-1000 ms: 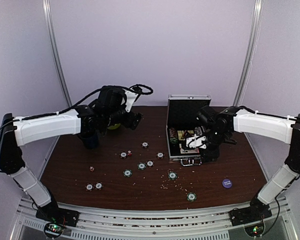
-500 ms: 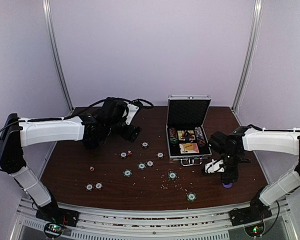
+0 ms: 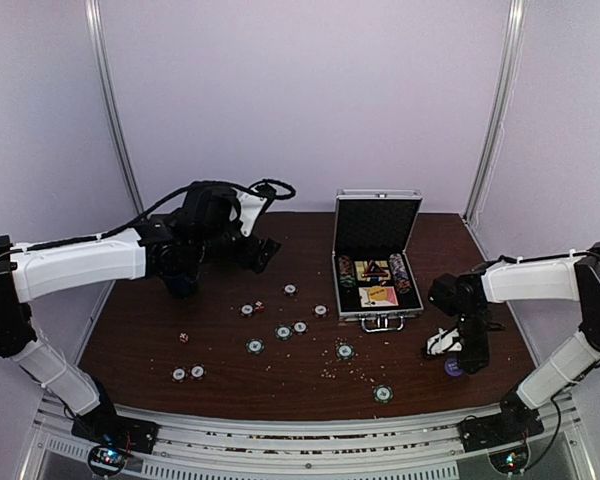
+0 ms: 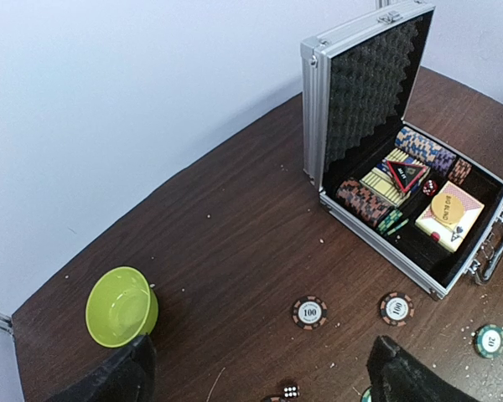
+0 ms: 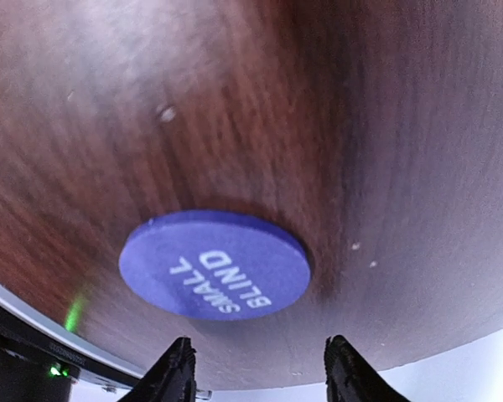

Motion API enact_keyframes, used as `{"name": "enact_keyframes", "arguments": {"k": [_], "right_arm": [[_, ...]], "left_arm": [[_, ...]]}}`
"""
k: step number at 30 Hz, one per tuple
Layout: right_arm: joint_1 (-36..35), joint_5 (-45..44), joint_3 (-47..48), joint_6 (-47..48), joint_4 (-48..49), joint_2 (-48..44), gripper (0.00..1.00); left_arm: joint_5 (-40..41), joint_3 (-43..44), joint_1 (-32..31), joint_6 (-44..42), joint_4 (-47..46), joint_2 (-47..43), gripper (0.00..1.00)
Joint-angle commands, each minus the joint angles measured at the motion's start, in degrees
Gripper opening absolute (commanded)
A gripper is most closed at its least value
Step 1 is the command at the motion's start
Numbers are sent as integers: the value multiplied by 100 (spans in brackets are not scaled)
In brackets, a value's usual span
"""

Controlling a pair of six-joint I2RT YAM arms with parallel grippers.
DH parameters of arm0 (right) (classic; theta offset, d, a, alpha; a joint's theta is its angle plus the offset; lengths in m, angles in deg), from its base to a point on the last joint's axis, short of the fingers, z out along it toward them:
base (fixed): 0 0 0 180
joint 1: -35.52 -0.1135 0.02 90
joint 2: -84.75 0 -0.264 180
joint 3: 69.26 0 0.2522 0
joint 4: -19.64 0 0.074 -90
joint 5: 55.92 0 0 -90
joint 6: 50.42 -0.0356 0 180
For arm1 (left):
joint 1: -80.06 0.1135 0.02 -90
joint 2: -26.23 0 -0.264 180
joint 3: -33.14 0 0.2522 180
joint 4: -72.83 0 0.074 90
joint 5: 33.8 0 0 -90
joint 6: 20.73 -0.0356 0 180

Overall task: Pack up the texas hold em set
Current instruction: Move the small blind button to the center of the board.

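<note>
The silver briefcase (image 3: 377, 283) stands open at mid-right, black-lined, with chip rows, card decks and a yellow button inside; it also shows in the left wrist view (image 4: 402, 201). Several green/white chips lie loose on the table, such as one (image 3: 255, 346) and one (image 4: 309, 312). A die (image 4: 288, 390) lies near them. A blue "SMALL BLIND" button (image 5: 215, 265) lies flat near the front right. My right gripper (image 5: 258, 373) is open just above it, fingers straddling its near edge; in the top view it (image 3: 456, 362) points down. My left gripper (image 4: 260, 377) is open and empty, high over the back left.
A lime-green bowl (image 4: 121, 306) sits at the back left. A dark blue mug (image 3: 181, 280) stands under my left arm. Crumbs are scattered around the chips at mid-table. The table's front edge is close below the blue button.
My right gripper has moved from the briefcase to the front right and come down over the blue button. My left arm has swung a little left and back.
</note>
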Motion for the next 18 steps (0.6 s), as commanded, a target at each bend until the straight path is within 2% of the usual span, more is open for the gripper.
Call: {"name": "enact_keyframes", "arguments": {"k": [1, 4, 10, 18], "right_arm": [[33, 145, -138, 56, 200, 127, 51], [33, 387, -186, 97, 306, 108, 46], [35, 886, -211, 88, 768, 31, 27], [-42, 1428, 7, -175, 1355, 538, 27]], "left_arm": [[-87, -84, -9, 61, -185, -103, 90], [-68, -84, -8, 57, -177, -92, 90], [-89, -75, -9, 60, -168, -82, 90], [-125, -75, -13, 82, -168, -81, 90]]}}
